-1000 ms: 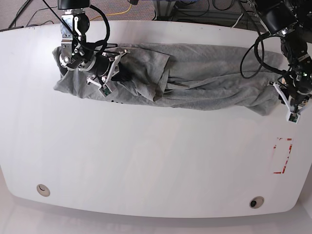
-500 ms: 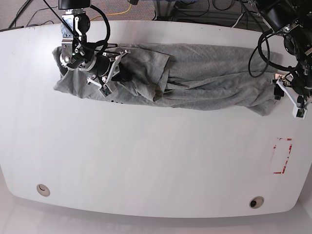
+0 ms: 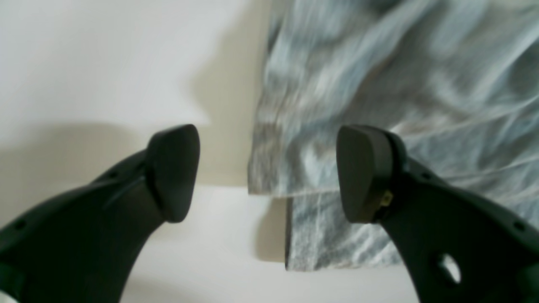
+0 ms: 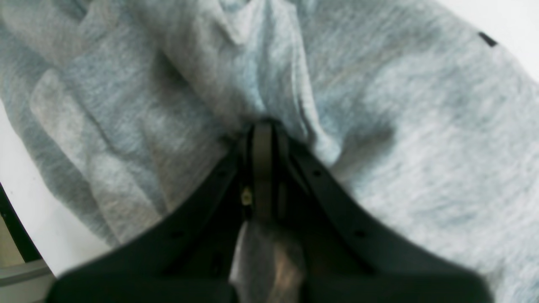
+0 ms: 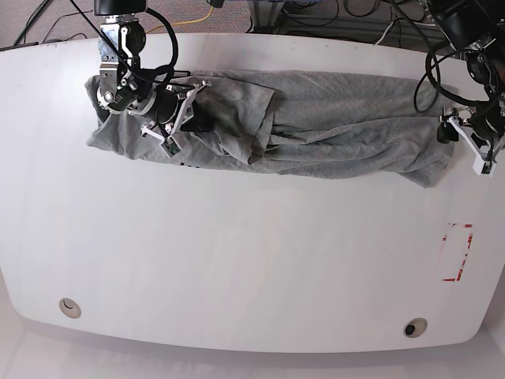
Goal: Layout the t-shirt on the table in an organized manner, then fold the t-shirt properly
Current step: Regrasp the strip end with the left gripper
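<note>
The grey t-shirt (image 5: 339,130) lies stretched in a wrinkled band along the far side of the white table (image 5: 237,260). On the base view's left, my right gripper (image 5: 193,106) is shut on a bunch of the t-shirt's fabric. In the right wrist view the fabric (image 4: 400,147) gathers into the shut gripper (image 4: 263,134). My left gripper (image 5: 456,134) stands open at the t-shirt's right end. In the left wrist view its gripper (image 3: 267,174) holds nothing, and the t-shirt's layered edge (image 3: 379,84) lies on the table (image 3: 105,63) below.
A red rectangular outline (image 5: 458,253) is marked near the table's right edge. Two round holes (image 5: 69,307) (image 5: 414,327) sit near the front edge. Cables (image 5: 316,16) run on the floor beyond the far edge.
My left gripper has opened and moved toward the far edge. The right gripper has stayed shut on the fabric in place.
</note>
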`<state>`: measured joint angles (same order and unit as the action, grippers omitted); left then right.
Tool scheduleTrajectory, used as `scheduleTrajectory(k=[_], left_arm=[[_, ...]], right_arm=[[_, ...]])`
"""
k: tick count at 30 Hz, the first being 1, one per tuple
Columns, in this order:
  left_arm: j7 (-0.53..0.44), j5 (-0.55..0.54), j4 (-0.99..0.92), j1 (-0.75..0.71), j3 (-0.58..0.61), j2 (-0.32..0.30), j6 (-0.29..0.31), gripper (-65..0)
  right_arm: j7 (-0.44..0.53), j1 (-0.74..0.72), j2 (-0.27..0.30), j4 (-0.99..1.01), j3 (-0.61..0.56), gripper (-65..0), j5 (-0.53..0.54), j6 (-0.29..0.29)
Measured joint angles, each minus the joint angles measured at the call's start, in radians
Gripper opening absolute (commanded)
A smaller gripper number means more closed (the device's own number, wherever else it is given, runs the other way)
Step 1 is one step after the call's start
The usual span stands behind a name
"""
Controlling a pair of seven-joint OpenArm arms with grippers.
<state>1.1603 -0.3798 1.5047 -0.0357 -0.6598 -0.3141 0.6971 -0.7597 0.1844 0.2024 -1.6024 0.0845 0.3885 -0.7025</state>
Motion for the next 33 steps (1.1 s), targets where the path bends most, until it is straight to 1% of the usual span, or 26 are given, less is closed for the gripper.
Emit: scheduleTrajectory(k=[5,9,15,21,26,28,33], left_arm=[[-0.012,-0.024,-0.051,-0.006,0.008,-0.020,0.000,-17.6],[-0.032,-0.026,-0.078,-0.022,0.009,-0.025,0.000,-17.8],[-0.036,-0.026,-0.091,-0.032,0.081,-0.021,0.000,-17.9],[-0.062,-0.049,-0.085,-0.054,0.105,-0.021,0.000,-17.9],[-0.059,-0.037,-0.080,-0.052,0.145,-0.027,-0.001,-18.3],[-0.063,-0.037,-0.079,-0.053,0.153,-0.027,-0.001,-20.4],[-0.069,-0.040,-0.077,-0.053,0.153,-0.018,-0.001,-30.0]], right_arm=[[0.000,0.000,-0.001,0.000,0.000,-64.5,0.000,0.003],[0.000,0.000,0.000,0.000,0.000,-64.5,0.000,0.003],[0.000,0.000,-0.001,0.000,0.000,-64.5,0.000,0.003],[0.000,0.000,0.000,0.000,0.000,-64.5,0.000,0.003],[0.000,0.000,-0.001,0.000,0.000,-64.5,0.000,0.003],[0.000,0.000,0.000,0.000,0.000,-64.5,0.000,0.003],[0.000,0.000,-0.001,0.000,0.000,-64.5,0.000,0.003]])
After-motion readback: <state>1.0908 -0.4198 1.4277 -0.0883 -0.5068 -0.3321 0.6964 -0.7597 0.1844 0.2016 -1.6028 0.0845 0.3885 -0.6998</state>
